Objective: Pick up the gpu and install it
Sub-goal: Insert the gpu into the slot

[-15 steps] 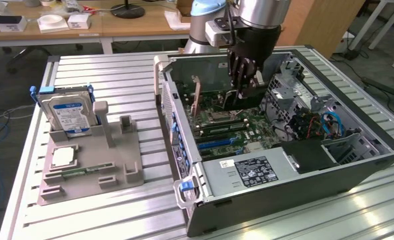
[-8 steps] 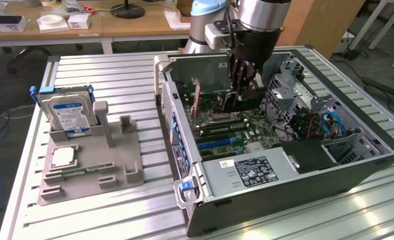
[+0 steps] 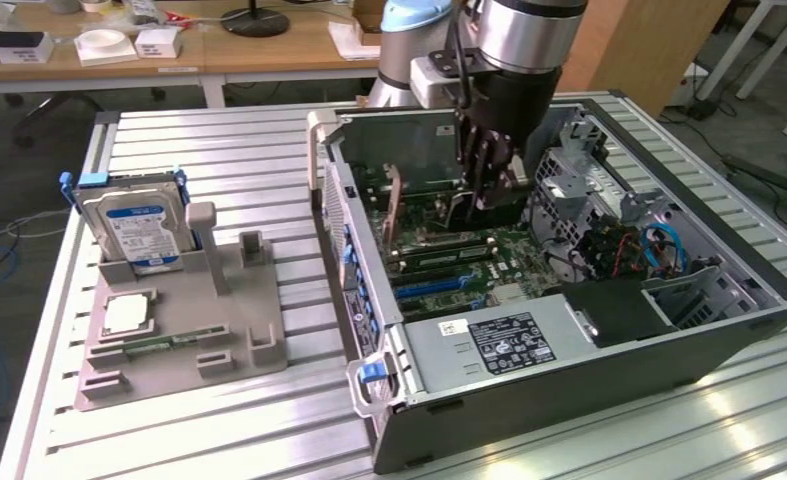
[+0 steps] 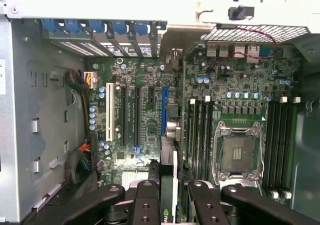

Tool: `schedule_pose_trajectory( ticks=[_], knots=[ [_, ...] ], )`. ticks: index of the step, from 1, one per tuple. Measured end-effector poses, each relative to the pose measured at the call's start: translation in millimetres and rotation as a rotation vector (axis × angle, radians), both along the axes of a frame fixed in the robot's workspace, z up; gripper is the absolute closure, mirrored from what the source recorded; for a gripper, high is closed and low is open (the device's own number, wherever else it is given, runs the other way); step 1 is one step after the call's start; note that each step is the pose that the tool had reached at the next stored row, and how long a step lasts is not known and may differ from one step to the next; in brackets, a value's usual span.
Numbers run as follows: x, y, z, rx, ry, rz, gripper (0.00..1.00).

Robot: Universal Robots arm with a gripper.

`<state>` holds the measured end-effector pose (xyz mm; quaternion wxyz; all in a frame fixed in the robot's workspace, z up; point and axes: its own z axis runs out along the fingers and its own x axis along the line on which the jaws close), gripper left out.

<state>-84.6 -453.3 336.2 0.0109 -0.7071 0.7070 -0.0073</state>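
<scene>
On a ribbed metal table stands an open computer case. Inside, the gripper clasps the gpu (held edge-on) above the motherboard.

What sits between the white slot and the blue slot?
In the wrist view, two long black slots and a short black slot lie between them.

- The thin dark flat circuit card between the black jaws runs off the wrist view's edge.
- The open black computer case does not hide the card's lower edge in the exterior view.
- The print on the silver hard drive's blue-white label is too small to read.
</scene>
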Motion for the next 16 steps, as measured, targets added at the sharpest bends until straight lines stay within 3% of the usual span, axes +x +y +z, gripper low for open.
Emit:
schedule_pose_trajectory(
  ticks=[16],
  knots=[
    [-3.0,-0.2,-24.9,0.0013,0.0002,0.0,0.73]
  ],
)
